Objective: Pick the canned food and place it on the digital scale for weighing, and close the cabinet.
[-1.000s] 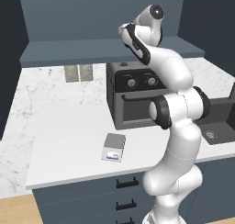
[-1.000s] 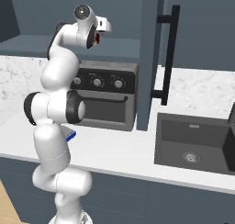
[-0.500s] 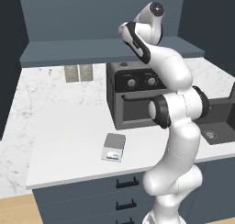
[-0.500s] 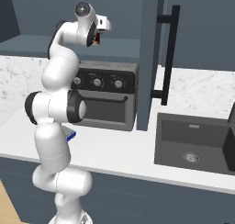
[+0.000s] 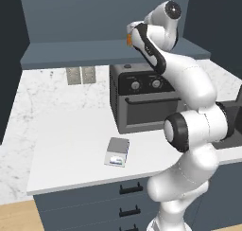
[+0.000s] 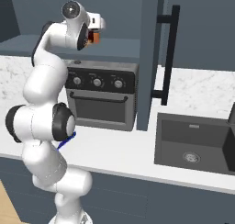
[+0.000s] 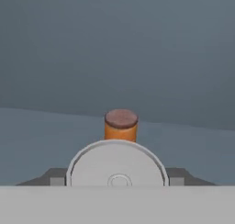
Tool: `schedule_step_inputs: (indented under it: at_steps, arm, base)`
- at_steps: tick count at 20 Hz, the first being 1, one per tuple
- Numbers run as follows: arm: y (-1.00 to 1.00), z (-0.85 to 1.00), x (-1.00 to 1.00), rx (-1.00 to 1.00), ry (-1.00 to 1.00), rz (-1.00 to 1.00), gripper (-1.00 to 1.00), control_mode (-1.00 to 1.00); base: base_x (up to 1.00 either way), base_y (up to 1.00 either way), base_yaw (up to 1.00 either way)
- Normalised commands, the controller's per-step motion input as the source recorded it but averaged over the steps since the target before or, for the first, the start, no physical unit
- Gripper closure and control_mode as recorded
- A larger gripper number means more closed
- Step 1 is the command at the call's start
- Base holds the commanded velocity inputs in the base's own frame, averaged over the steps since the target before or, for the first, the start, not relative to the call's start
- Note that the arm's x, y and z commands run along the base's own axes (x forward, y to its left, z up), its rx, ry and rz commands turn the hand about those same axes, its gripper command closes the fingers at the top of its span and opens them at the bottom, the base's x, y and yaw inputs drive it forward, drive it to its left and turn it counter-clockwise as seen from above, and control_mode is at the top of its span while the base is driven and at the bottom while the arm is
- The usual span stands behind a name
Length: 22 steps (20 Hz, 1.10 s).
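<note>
The arm has moved since a second ago: its elbow has dropped, with the gripper up at the cabinet shelf, above the toaster oven.

In the hand view a silver-grey disc fills the space between the two dark finger tips: the top rim of the canned food, seen end on. The jaws stand close on either side of it, clenched on the can. Just past it, at 12 o'clock, stands the small orange can, near but whether touching I cannot tell. From the right base view an orange-red patch shows at the fingers.

The digital scale lies flat on the white counter, at about 7 o'clock from the oven, near the front edge, with bare counter to its left and behind it. One cabinet door stands open edge-on at the oven's right, its black bar handle beside it, over the sink.
</note>
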Motion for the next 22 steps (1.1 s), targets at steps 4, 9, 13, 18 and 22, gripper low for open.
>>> schedule_step_inputs:
  at_steps: [4,9,13,18,22]
  arm:
    - [0.09,0.0,-1.0,0.0,-0.34,0.07,1.0,-1.0]
    - [0.0,0.51,-1.0,0.1,-0.17,0.04,1.0,-1.0]
    - [0.0,0.75,-1.0,0.08,0.02,0.06,1.0,-1.0]
    - [0.0,0.27,-1.0,0.02,0.17,0.1,1.0,-1.0]
    - [0.01,0.0,-1.0,0.02,0.02,0.15,1.0,-1.0]
  base:
    - [0.0,0.0,0.0]
    - [0.0,0.0,0.0]
    - [0.0,0.0,0.0]
    - [0.0,0.0,0.0]
    - [0.0,0.0,0.0]
